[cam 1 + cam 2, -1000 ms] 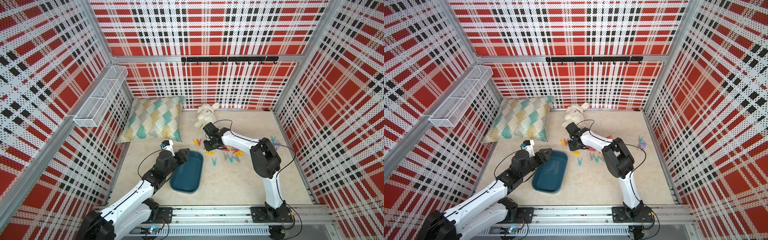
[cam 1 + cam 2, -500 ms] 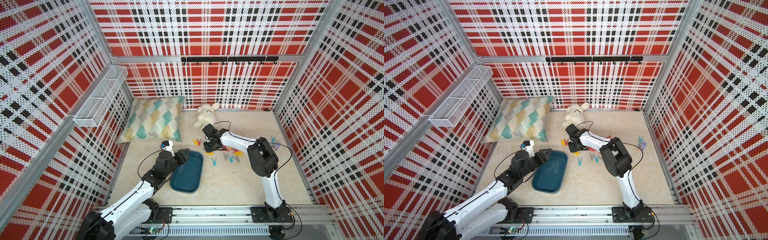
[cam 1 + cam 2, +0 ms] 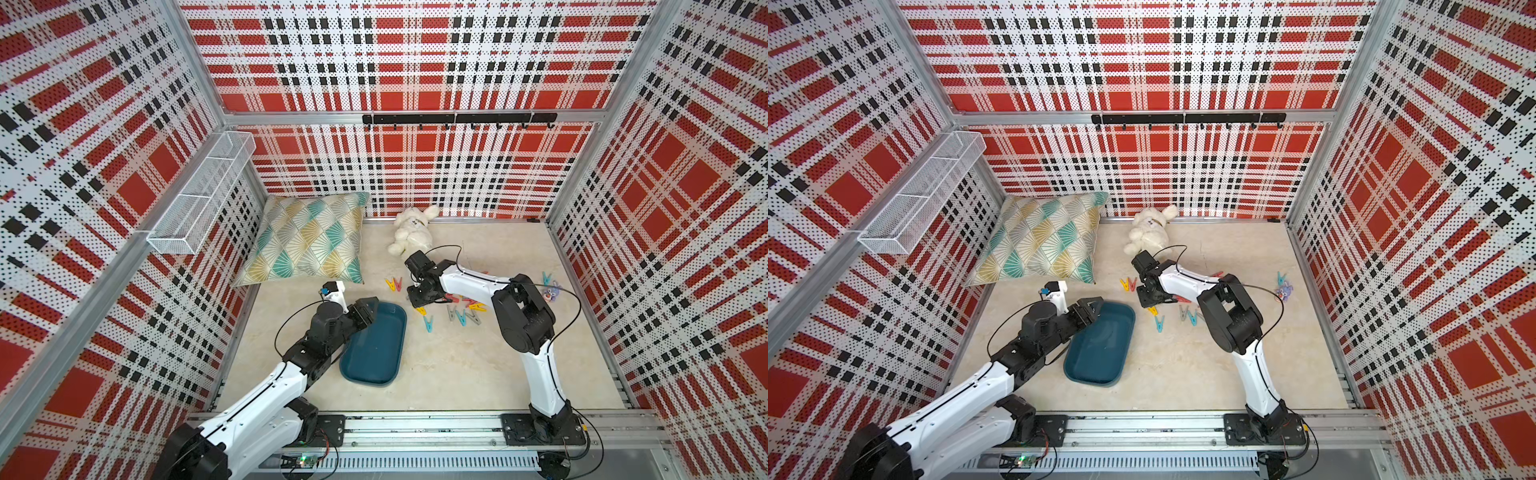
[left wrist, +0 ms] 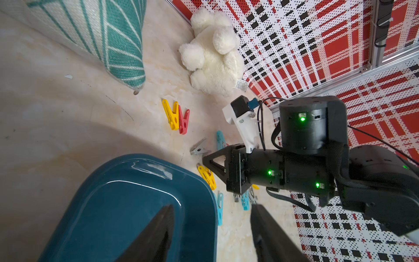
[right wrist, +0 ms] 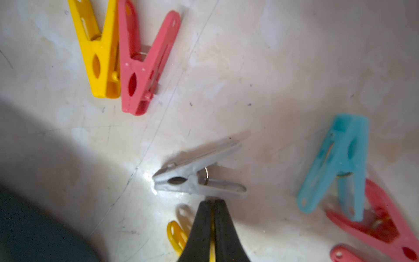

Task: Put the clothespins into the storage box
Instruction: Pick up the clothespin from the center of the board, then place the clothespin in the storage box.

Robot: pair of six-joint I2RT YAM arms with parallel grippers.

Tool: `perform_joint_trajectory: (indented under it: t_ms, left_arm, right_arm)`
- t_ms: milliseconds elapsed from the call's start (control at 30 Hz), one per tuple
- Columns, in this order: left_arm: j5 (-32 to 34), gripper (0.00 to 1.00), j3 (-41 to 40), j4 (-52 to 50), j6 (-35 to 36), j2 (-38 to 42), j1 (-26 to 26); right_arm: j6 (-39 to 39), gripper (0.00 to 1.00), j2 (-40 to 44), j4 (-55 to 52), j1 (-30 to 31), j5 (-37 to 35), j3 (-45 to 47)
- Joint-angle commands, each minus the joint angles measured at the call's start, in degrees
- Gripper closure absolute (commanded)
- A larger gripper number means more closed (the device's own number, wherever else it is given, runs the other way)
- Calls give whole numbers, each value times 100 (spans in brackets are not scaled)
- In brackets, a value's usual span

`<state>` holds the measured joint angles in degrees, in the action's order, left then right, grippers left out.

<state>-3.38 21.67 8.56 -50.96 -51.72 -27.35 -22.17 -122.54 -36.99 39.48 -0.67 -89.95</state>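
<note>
Within right gripper's tight pinch, yellow clothespin, clear only in wrist view; left gripper spread at storage box rim.

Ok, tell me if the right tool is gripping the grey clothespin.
No, the right tool pinches a yellow clothespin, while the grey clothespin lies ungripped beyond its tips.

Teal storage box, red-yellow-blue-grey clothespins, red-black-white plaid walls
</note>
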Motion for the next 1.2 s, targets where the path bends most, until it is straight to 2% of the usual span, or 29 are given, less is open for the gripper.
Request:
perform_joint_trajectory:
  t_ms: [0,133,333,600,867,1167]
  left_arm:
    - [-108,40,66,162,105,-39,14]
    - [-163,40,260,198,265,-216,-103]
    - [-181,40,645,369,555,-606,-586]
    - [-253,37,907,689,633,-1037,-1008]
    - [-186,38,953,811,511,-1173,-1044]
    - [-229,43,1052,985,394,-1410,-1044]
  right_arm:
    - [-161,93,407,58,-10,120,209]
    - [-238,95,772,40,-94,309,250]
    - [-320,95,1345,-84,-208,696,64]
    - [-613,94,1719,35,-240,1774,-152]
    - [-1156,93,1972,509,-222,2524,131]
    - [-1433,92,2190,769,-60,2627,356]
